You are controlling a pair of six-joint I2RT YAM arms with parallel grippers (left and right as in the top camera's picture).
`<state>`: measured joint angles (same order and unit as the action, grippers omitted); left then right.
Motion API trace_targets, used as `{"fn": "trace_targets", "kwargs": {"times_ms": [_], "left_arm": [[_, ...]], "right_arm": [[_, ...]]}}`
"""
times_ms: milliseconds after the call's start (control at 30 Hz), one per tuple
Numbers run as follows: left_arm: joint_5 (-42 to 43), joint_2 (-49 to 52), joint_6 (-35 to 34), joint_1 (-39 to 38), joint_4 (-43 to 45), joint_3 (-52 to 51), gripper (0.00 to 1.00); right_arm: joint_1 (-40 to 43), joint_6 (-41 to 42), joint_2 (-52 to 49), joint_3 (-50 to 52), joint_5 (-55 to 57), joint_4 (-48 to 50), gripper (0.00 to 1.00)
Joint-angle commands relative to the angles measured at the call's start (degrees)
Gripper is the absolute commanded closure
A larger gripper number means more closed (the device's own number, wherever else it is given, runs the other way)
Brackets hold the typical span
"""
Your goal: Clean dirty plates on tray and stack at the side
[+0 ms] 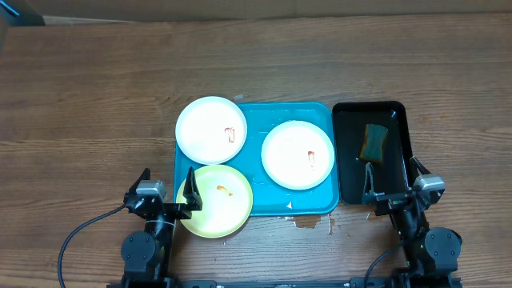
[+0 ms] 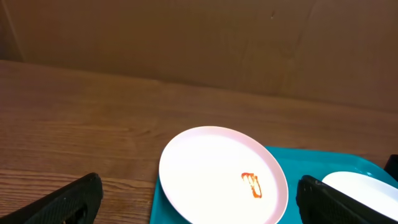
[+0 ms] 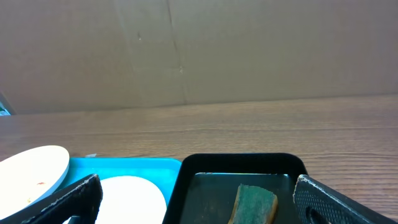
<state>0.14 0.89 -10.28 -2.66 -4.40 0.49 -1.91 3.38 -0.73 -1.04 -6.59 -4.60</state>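
Plates (image 1: 298, 154), three of them, all lie on the tray (image 1: 254, 120), which sits on the tabletop (image 1: 96, 96). The first white plate (image 1: 211, 130) is at the tray's far left corner and hangs out over its left rim; it carries a red smear (image 1: 230, 130). The second white plate (image 1: 298, 154) lies flat inside the tray's right half, with a small reddish mark near its middle. The green plate (image 1: 218, 200) is at the tray's near left corner and sticks out past the near rim over the tabletop, with an orange smear (image 1: 223, 190) on it. The green plate and the first white plate meet at their rims.

Just right of the tray stands a black tray (image 1: 349, 172), and a sponge (image 1: 374, 142) lies in its far half. A small wet-looking patch (image 1: 308, 220) marks the tabletop just beyond the tray's near rim.

My left gripper (image 1: 168, 188) hangs off the tray's near left corner, its fingers spread wide and holding nothing. From above, one finger lies over the green plate's edge; I can't tell whether it touches. My right gripper (image 1: 394, 180) hovers at the black tray's near end, right of the tray, fingers also spread wide and empty.
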Motion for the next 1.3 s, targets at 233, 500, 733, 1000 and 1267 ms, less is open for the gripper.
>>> {"fn": "trace_targets", "kwargs": {"times_ms": [233,500,733,1000,1267], "left_arm": [[-0.35,-0.63,0.90,-0.37,-0.04,-0.22,0.00],[-0.33,-0.63,0.85,-0.37,-0.02,-0.22,0.00],[5.84,-0.63,0.83,-0.37,0.52,-0.22,0.00],[7.96,-0.63,0.87,-0.37,0.83,-0.22,0.00],[16.24,-0.59,-0.66,-0.37,0.96,5.90,0.00]], "right_arm": [[0.07,-0.22,0.57,0.57,0.50,0.26,0.00],[0.07,-0.22,0.57,0.57,0.50,0.26,0.00],[0.07,-0.22,0.57,0.57,0.46,0.35,0.00],[0.07,-0.15,0.55,0.57,0.02,0.24,0.00],[0.07,14.49,0.50,0.13,-2.78,-0.04,0.00]]}}
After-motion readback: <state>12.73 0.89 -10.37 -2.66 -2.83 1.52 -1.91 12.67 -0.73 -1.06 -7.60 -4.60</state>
